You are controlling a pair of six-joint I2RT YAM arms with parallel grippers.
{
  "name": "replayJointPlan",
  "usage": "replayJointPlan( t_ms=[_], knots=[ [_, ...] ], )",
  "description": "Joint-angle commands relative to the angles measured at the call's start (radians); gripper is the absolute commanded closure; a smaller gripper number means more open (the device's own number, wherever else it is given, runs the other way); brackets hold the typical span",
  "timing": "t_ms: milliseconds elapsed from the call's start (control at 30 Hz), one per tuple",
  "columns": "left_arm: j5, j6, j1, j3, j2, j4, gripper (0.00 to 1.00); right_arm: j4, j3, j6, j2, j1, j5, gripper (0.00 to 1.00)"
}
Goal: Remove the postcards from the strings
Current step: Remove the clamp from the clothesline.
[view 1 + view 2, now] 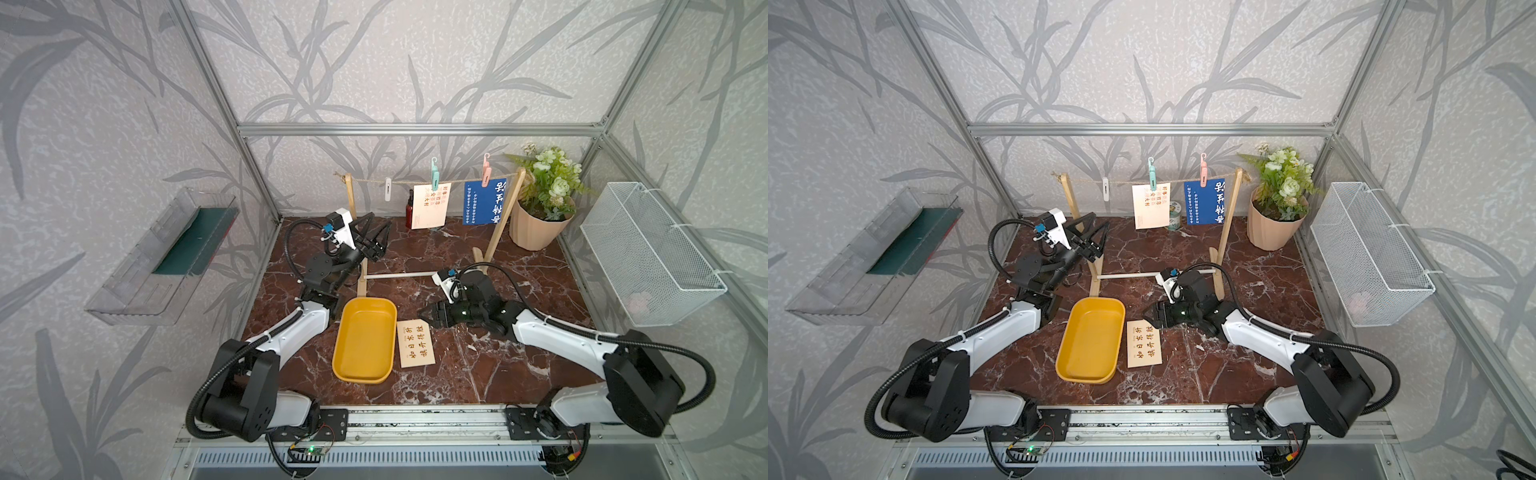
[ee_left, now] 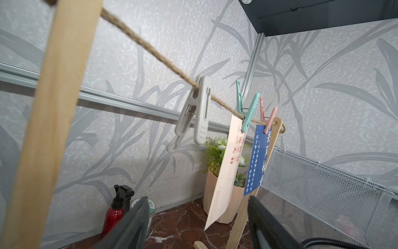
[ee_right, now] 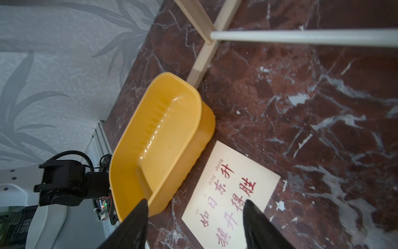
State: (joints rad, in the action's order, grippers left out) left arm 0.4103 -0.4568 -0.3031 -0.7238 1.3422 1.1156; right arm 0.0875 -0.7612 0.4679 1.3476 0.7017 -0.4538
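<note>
Two postcards hang from the string (image 1: 370,182): a cream postcard (image 1: 426,205) under a green peg (image 1: 435,176) and a blue postcard (image 1: 484,203) under a pink peg (image 1: 485,172). The third postcard (image 1: 415,343) (cream, writing up) lies flat on the counter (image 1: 519,266), just beside the yellow tray (image 1: 363,340). The right claw (image 3: 195,201) hovers low over that card, jaws wide and holding nothing. The left claw (image 2: 197,198), wide too and empty, is raised near the wooden post (image 1: 351,199), facing the string.

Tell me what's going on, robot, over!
Left pincer open, right pincer open, both empty. Loose card lies on table beside tray; cream card, blue card hang clipped on string. Stand post close by left pincer.
</note>
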Motion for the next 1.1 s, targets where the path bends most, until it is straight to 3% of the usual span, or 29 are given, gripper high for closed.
replayJointPlan(
  t_ms=[0,100,233,467,733,1067],
  knots=[
    [-0.031,-0.002,0.0,0.056,-0.097,0.024,0.26,0.163,-0.078,-0.091,-0.086,0.031,0.022,0.32],
    [-0.083,0.004,-0.008,0.135,-0.188,-0.007,0.26,0.235,-0.194,-0.105,-0.066,0.027,0.022,0.3],
    [-0.118,0.009,-0.026,0.209,-0.313,-0.083,0.26,0.312,-0.406,-0.081,0.089,0.004,-0.037,0.25],
    [-0.089,-0.03,-0.046,0.285,-0.42,-0.14,0.25,0.47,-0.657,0.031,0.341,-0.074,-0.084,0.24],
    [-0.053,-0.026,-0.05,0.253,-0.406,-0.167,0.26,0.606,-0.683,0.07,0.431,-0.102,0.01,0.2],
    [-0.022,-0.027,-0.05,0.251,-0.408,-0.154,0.25,0.726,-0.774,0.092,0.505,-0.117,-0.156,0.2]
  ],
)
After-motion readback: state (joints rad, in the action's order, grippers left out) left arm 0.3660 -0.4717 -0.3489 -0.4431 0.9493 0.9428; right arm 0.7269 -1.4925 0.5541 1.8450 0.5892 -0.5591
